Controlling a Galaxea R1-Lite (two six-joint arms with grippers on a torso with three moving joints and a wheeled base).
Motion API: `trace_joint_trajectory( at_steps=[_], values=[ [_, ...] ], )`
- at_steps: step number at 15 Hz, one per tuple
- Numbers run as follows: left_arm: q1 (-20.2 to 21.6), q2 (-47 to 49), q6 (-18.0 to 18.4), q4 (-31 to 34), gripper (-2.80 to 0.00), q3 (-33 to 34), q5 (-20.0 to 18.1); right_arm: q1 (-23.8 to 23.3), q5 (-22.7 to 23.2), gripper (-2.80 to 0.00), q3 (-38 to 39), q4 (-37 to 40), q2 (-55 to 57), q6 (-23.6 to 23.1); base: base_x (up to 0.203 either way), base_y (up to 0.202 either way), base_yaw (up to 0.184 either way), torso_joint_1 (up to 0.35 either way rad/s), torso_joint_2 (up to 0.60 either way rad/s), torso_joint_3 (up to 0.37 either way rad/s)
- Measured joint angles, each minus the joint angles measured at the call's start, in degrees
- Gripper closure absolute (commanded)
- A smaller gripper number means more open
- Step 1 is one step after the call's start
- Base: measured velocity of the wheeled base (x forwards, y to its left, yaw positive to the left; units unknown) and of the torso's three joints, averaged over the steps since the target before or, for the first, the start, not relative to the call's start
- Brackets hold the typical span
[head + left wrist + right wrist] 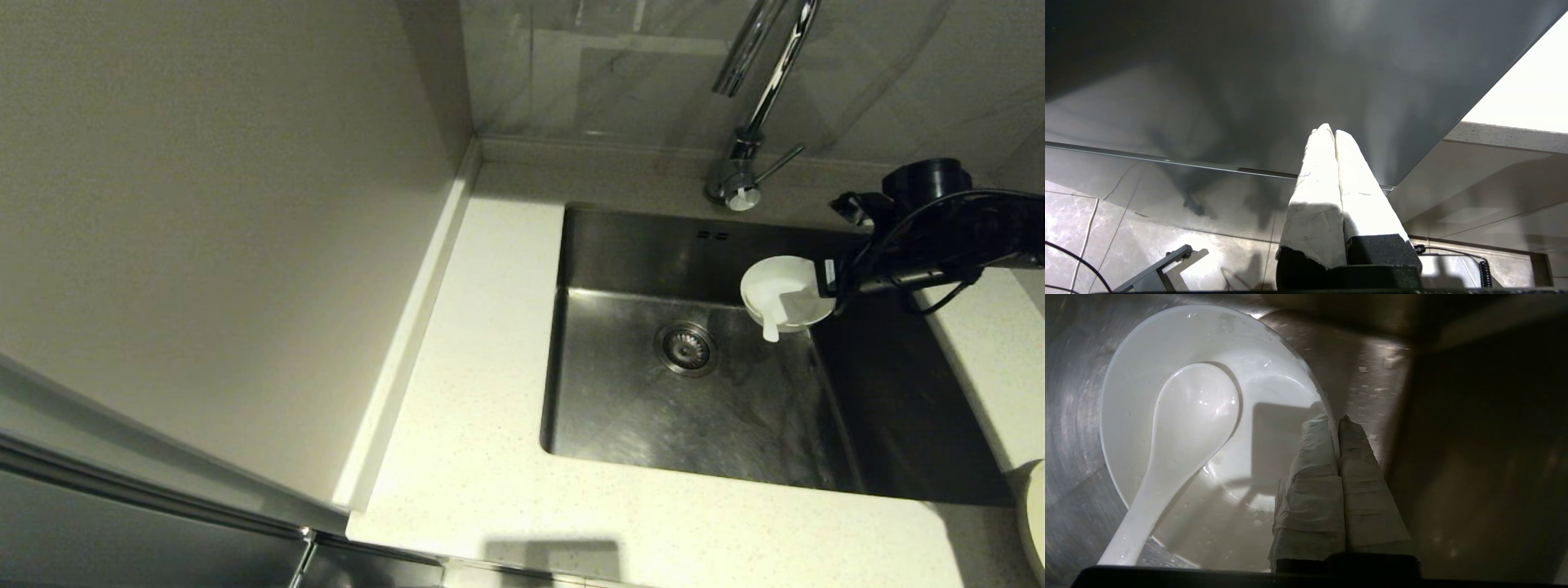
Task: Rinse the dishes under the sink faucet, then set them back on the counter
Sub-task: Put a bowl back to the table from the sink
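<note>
My right gripper (824, 282) is shut on the rim of the small white bowl (775, 286) and holds it over the back right of the steel sink (620, 416). The white spoon (771, 320) lies inside the bowl, its handle sticking out past the rim. In the right wrist view the taped fingers (1310, 465) pinch the bowl (1274, 392) wall between them, one inside and one outside, right gripper (1334, 418); the spoon (1188, 416) and bowl look wet. The chrome faucet (759, 106) rises behind the sink; no water stream shows. A cream plate (1035, 514) edge sits on the counter (465, 367) at the far right.
The round drain strainer (686, 349) lies left of and below the bowl. A tall pale wall panel (204, 245) borders the counter on the left. My left gripper (1329, 131) hangs parked low beside a dark cabinet front, shut and empty.
</note>
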Motion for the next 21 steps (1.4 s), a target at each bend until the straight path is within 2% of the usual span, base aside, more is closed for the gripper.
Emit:
trace_joint_trajectory(
  at_steps=[7,12,16,21],
  values=[
    [-0.02,0.00,-0.01,0.00,0.00,0.00,0.00,-3.47,4.97,0.00,-0.53,3.12,-5.36,7.43,0.000,0.000,0.000,0.000,0.00,0.000],
    [0.00,0.00,0.00,-0.01,0.00,0.00,0.00,-5.30,4.11,0.00,-4.79,7.52,-7.96,9.56,0.000,0.000,0.000,0.000,0.00,0.000],
    [0.00,0.00,0.00,0.02,0.00,0.00,0.00,-10.17,1.73,0.00,-5.94,8.35,-8.53,9.58,0.000,0.000,0.000,0.000,0.00,0.000],
    [0.00,0.00,0.00,0.00,0.00,0.00,0.00,-16.35,1.18,0.00,-5.96,8.46,-8.02,9.56,0.000,0.000,0.000,0.000,0.00,0.000]
  ],
)
